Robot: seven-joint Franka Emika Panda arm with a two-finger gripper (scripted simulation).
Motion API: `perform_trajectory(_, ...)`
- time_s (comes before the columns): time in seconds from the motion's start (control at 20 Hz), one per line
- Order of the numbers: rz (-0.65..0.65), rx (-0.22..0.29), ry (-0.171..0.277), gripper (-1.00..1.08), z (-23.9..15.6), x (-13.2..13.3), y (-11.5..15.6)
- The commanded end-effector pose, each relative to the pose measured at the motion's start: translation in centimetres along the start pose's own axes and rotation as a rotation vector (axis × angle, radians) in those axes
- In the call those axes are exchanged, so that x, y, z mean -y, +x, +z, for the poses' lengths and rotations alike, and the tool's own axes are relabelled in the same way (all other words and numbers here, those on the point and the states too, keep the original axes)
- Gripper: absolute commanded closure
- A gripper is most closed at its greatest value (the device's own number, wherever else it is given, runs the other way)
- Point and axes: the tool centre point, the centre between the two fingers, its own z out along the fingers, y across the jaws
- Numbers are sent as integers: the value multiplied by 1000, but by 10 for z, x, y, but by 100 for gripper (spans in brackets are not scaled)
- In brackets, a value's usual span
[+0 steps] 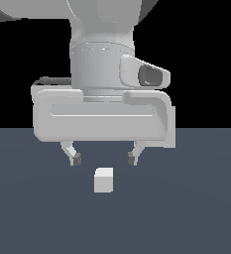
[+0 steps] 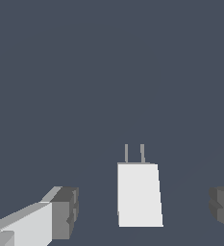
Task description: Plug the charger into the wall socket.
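The charger [image 1: 103, 180] is a small plain light-grey cube on the dark blue-grey floor. In the wrist view it [image 2: 139, 194] shows two thin grey prongs sticking out of one face. My gripper [image 1: 104, 159] hangs open just above the charger, one fingertip to each side, not touching it. In the wrist view my gripper [image 2: 144, 214] has its dark pads [image 2: 66, 212] wide apart with the charger lying between them. The wall socket is partly in view, a light-grey panel behind my hand.
The floor [image 1: 196, 208] is a flat dark blue-grey surface that ends against a black background. The robot's white hand and wrist [image 1: 102, 116] fill the upper part of the exterior view.
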Motion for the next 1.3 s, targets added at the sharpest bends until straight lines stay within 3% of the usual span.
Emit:
perform_trajectory(0.0,0,0,0,-92,11,0,-3)
perform_trajectory(0.5,0,-1,0,-92,33,0,-8)
perform_trajectory(0.55,0,-1,0,108,33,0,-8)
perform_trajectory(1.25,10,-1,-3,108,29,-5,-6)
